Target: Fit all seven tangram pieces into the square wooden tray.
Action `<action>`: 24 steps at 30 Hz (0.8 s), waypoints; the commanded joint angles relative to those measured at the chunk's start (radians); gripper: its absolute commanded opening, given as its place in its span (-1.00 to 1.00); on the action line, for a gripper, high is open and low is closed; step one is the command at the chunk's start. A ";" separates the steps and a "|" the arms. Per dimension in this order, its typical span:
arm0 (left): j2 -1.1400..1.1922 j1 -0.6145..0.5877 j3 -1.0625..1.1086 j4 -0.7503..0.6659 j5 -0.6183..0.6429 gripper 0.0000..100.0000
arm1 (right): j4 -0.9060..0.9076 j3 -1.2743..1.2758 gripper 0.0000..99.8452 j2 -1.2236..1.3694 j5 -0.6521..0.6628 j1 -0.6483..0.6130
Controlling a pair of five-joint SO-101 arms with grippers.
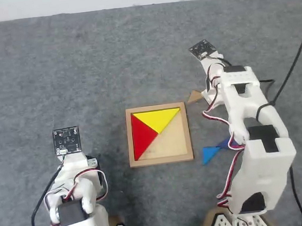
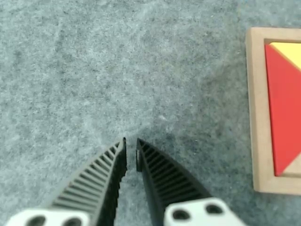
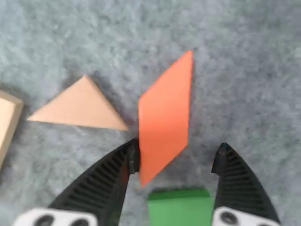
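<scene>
Straddling the orange parallelogram (image 3: 164, 117), the right gripper (image 3: 178, 147) stands open; the left gripper (image 2: 130, 141) sits closed on nothing.

High view: my R arm (image 1: 259, 150) covers the pieces lying beside the square wooden tray (image 1: 187, 136). Pale tan wooden triangle (image 1: 194, 96): only one corner hidden under the arm. Light blue triangle (image 1: 209, 154): one end hidden under the cables (image 1: 232, 146). Small dark blue piece (image 1: 224, 143) next to it is mostly covered; I can't tell its shape.

L wrist view: tray cut by pic edge, one rim side + part of floor visible. Large red triangle (image 2: 282, 103) inside it cut off likewise; large yellow triangle (image 2: 291, 52) shows a corner only.

R wrist view: green piece (image 3: 178, 207) runs off pic edge, shape n/k. Tray corner barely in at the edge.
</scene>
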 commanded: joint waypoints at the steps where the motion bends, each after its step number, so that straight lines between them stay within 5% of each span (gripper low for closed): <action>1: -0.018 0.006 -0.005 0.003 -0.005 -0.93 | -0.013 -0.061 -0.59 -0.007 -0.021 0.027; 5: -0.018 0.006 -0.005 0.003 -0.005 -0.93 | -0.013 -0.094 -1.00 -0.007 -0.118 0.031; 12: -0.018 0.006 -0.005 0.003 -0.005 -0.93 | -0.007 -0.126 -0.97 -0.030 -0.135 0.027; 17: -0.018 0.006 -0.005 0.003 -0.005 -0.93 | -0.025 -0.147 -0.97 -0.099 -0.287 0.068; 24: -0.018 0.005 -0.005 0.003 -0.005 -0.93 | -0.150 -0.175 -0.93 -0.038 -0.256 -0.030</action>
